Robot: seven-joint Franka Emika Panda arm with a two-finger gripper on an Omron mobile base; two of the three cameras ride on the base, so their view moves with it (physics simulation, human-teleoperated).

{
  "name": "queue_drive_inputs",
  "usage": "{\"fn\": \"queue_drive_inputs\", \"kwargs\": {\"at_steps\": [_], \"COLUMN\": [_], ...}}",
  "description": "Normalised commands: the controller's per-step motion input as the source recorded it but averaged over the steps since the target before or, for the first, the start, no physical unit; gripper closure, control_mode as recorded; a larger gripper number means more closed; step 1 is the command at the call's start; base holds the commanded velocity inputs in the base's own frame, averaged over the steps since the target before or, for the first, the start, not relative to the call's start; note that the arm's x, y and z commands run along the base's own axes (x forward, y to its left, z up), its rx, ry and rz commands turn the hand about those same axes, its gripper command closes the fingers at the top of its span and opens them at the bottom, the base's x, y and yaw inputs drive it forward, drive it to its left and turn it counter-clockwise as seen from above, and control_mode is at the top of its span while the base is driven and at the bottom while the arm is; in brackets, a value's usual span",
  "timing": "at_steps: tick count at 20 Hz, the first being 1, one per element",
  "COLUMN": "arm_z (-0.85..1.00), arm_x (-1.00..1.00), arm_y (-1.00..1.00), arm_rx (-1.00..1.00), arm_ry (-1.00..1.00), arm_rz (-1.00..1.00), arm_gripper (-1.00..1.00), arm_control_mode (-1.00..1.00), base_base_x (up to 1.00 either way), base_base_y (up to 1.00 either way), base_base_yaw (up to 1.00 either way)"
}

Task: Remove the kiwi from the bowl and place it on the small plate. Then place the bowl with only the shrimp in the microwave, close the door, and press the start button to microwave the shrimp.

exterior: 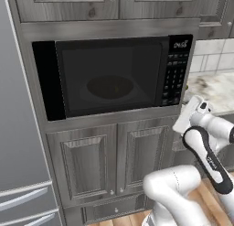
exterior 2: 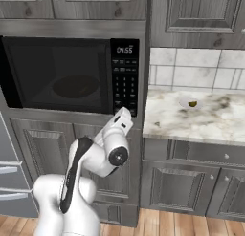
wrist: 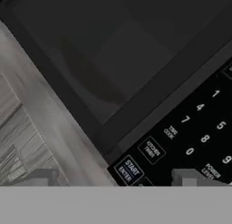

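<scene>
The microwave (exterior: 109, 76) has its dark glass door (exterior 2: 57, 75) shut. Through the glass the wide bowl (exterior: 110, 87) (exterior 2: 75, 87) shows dimly on the turntable; whether the shrimp lies in it I cannot tell. My gripper (wrist: 115, 180) (exterior 2: 125, 112) is open and empty, close in front of the keypad's (exterior 2: 125, 82) lower end, its fingertips (wrist: 190, 177) on either side of the START/ENTER button (wrist: 128, 169). The yellow-green kiwi (exterior 2: 192, 104) rests on the small plate (exterior 2: 183, 102) on the counter to the right.
The marble counter (exterior 2: 210, 120) runs right of the microwave, with a tiled wall behind. Grey cabinet doors (exterior: 96, 161) sit below and above the microwave. A steel fridge (exterior: 18, 129) stands at the left. The clock (exterior 2: 124, 49) reads 04:55.
</scene>
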Motion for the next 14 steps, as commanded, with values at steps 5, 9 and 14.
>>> {"fn": "queue_drive_inputs", "kwargs": {"at_steps": [5, 9, 14], "arm_z": [0.01, -0.08, -0.01], "arm_x": [-0.22, 0.00, 0.19], "arm_y": [0.05, 0.26, 0.21], "arm_rx": [-0.05, -0.02, -0.01], "arm_ry": [0.13, 0.04, 0.04], "arm_rz": [0.33, 0.16, -0.02], "arm_gripper": [-1.00, -1.00, -1.00], "arm_control_mode": [-1.00, -1.00, -1.00], "base_base_x": [0.00, 0.00, 0.00], "base_base_y": [0.00, 0.00, 0.00], "base_base_yaw": [0.00, 0.00, 0.00]}}
